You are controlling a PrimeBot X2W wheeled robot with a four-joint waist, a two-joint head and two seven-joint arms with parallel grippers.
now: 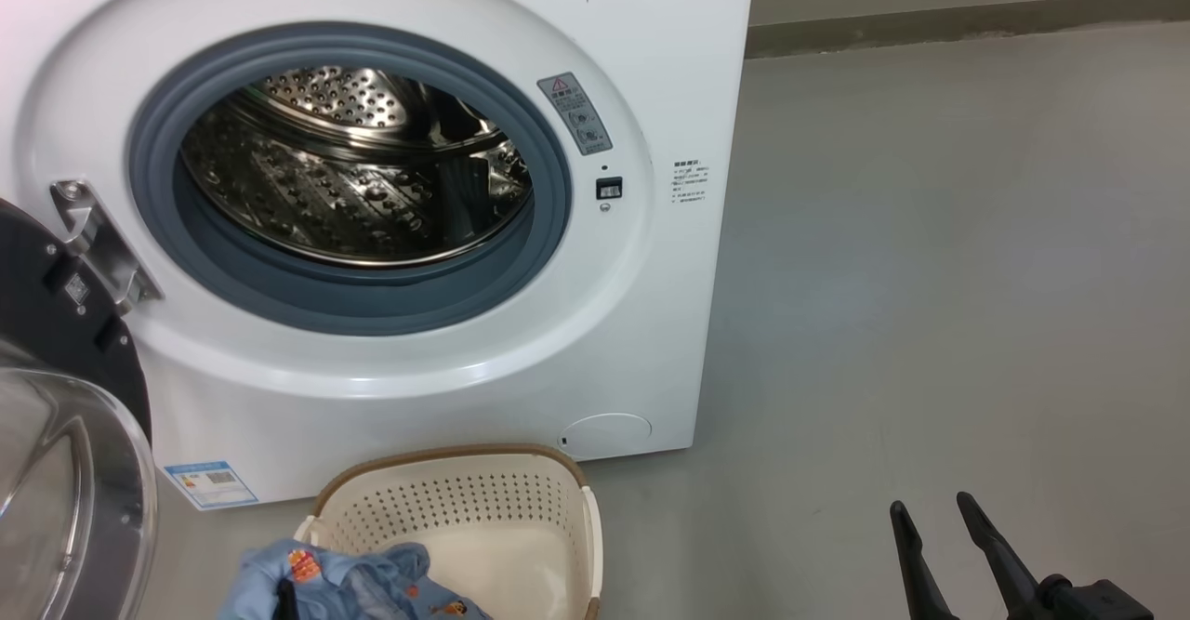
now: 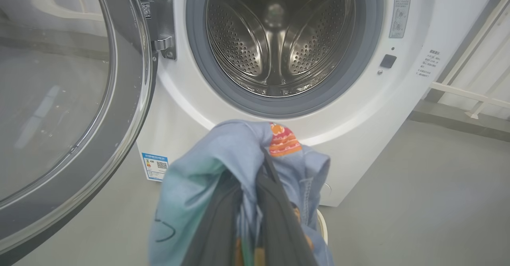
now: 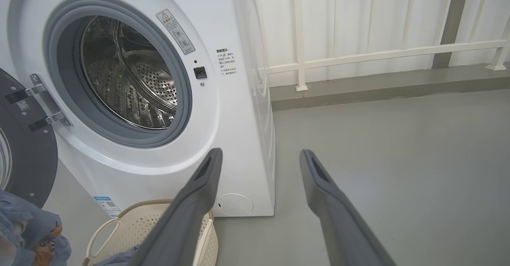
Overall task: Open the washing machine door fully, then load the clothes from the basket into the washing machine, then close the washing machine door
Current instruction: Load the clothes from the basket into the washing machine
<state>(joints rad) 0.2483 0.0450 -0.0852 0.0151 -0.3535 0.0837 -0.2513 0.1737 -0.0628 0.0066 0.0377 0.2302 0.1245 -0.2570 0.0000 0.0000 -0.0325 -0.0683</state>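
Observation:
The washing machine (image 1: pixel 641 34) stands with its steel drum (image 1: pixel 353 174) exposed and bare. Its door (image 1: pixel 56 323) is swung wide open to the left, the glass bowl facing me. Below the machine's front sits the cream basket (image 1: pixel 446 457). My left gripper (image 2: pixel 255 178) is shut on light blue clothes (image 2: pixel 223 154), which hang over its fingers above the basket's near left corner, level with the machine's lower front. More blue clothes (image 1: pixel 363 583) bunch around that gripper's dark tip (image 1: pixel 285 600). My right gripper (image 1: pixel 932 506) is open and holds nothing, over the floor to the right.
Grey floor (image 1: pixel 930 276) spreads to the right of the machine. A white railing (image 3: pixel 378 54) and a low kerb (image 3: pixel 378 86) run behind it. The open door (image 2: pixel 59 98) juts out on the left. In the right wrist view the basket (image 3: pixel 147 222) sits left of the right gripper (image 3: pixel 261 154).

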